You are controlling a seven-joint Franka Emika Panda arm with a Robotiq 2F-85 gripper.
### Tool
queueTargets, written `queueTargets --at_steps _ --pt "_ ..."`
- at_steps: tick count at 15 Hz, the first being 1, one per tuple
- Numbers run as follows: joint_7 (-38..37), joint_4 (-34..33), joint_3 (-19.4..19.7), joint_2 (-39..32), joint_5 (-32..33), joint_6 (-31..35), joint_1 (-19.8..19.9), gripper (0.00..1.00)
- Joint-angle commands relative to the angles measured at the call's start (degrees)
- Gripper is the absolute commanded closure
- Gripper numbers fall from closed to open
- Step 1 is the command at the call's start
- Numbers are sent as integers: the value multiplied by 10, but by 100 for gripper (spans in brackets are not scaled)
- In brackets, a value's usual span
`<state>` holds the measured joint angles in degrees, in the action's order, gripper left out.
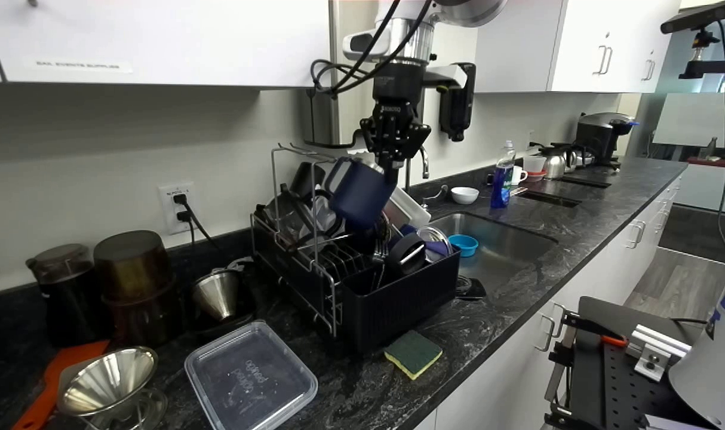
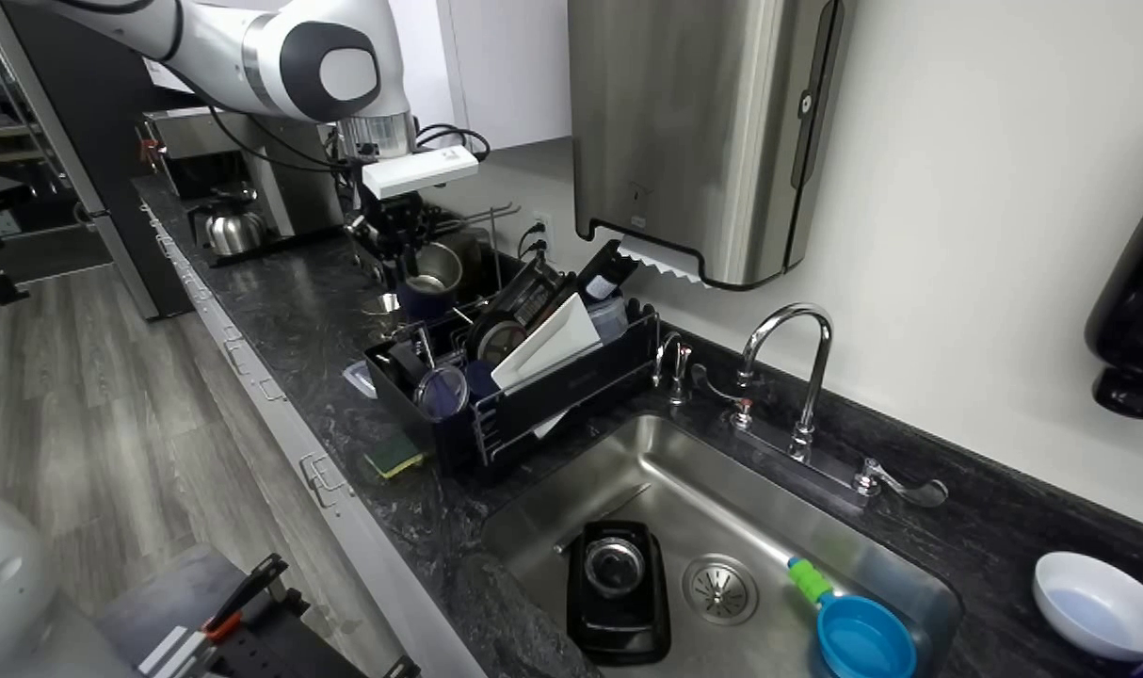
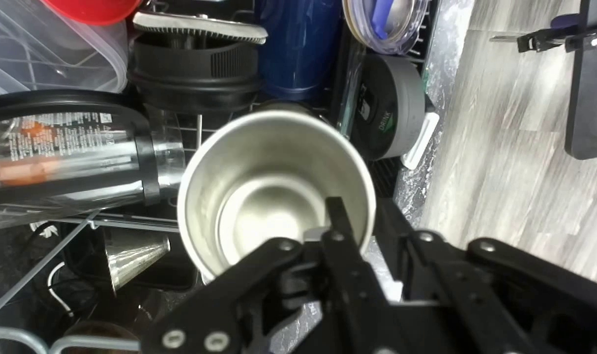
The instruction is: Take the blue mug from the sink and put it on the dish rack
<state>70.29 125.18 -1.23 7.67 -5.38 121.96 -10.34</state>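
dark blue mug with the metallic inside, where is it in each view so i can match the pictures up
In an exterior view: the dark blue mug with the metallic inside is about mid-picture, handle toward the upper left.
In an exterior view: the mug is left of centre, slightly above mid-height.
Wrist view: the mug is near the centre, its open mouth facing the camera.
Shared landmark: the black dish rack with grey wires, at least partly visible in all three.

I have the blue mug (image 1: 361,192) pinched in my gripper (image 1: 391,162), tilted over the dish rack (image 1: 398,306); a sponge (image 1: 414,352) lies nearby.
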Motion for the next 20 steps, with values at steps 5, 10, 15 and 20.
queueTargets --at_steps 5,10,15,20 --pt "-4 -4 -12 -1 14 2 11 19" --pt "-29 17 -15 26 39 4 14 0" --pt "-91 83 -13 115 94 -15 15 0" --pt "-122 173 8 224 103 -34 15 0"
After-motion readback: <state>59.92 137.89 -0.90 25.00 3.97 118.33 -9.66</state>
